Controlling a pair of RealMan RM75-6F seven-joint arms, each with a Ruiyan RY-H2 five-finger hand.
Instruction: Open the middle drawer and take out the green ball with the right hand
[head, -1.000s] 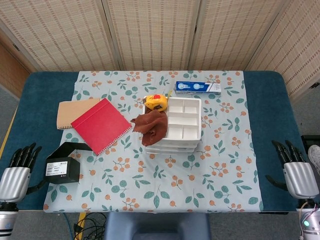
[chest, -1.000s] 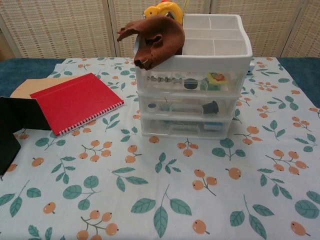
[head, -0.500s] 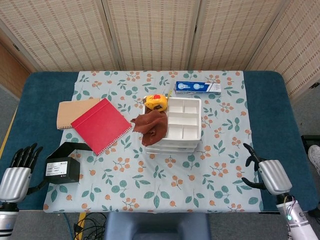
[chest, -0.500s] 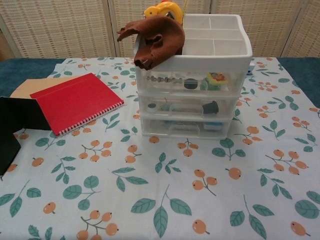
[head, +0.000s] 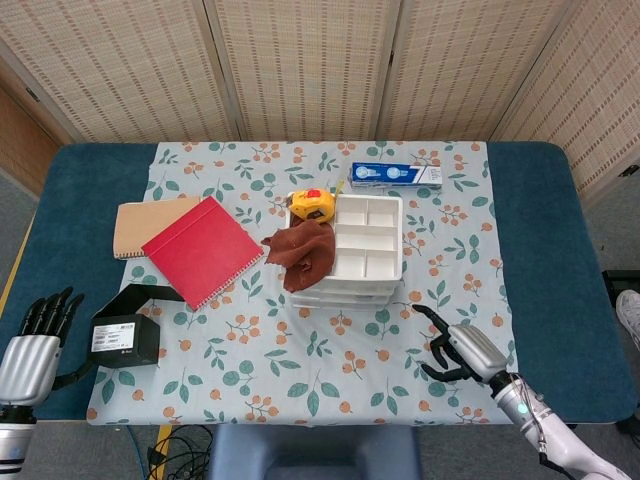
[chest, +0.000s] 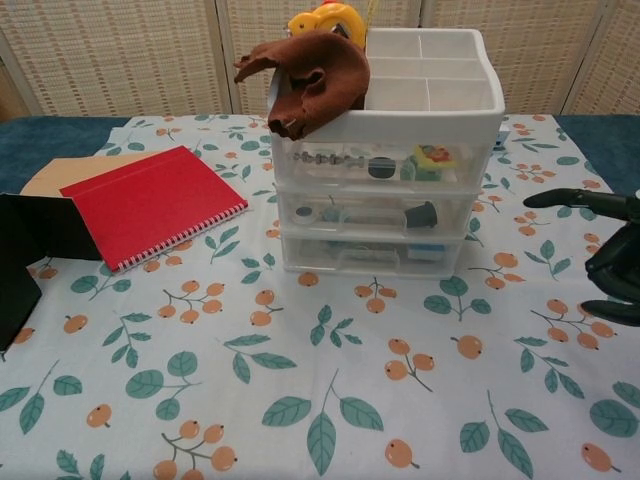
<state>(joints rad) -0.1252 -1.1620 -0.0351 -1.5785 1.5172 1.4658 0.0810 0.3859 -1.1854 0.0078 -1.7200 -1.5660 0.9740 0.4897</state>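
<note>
My right hand (head: 455, 350) open, empty; risk: fingers slip off middle drawer (chest: 372, 221), shoving the whole light unit back

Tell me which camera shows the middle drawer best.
The chest view: it faces the middle drawer front-on, with its clear front and the items inside visible. The head view looks straight down, so the organizer's top tray hides that drawer.

bare cloth in front of the drawer unit (chest: 385, 215), approach open. right robot hand (chest: 600, 250) sits off its right side, apart, nothing between. red notebook (chest: 153, 204) and black box (head: 126, 339) crowd the left.
</note>
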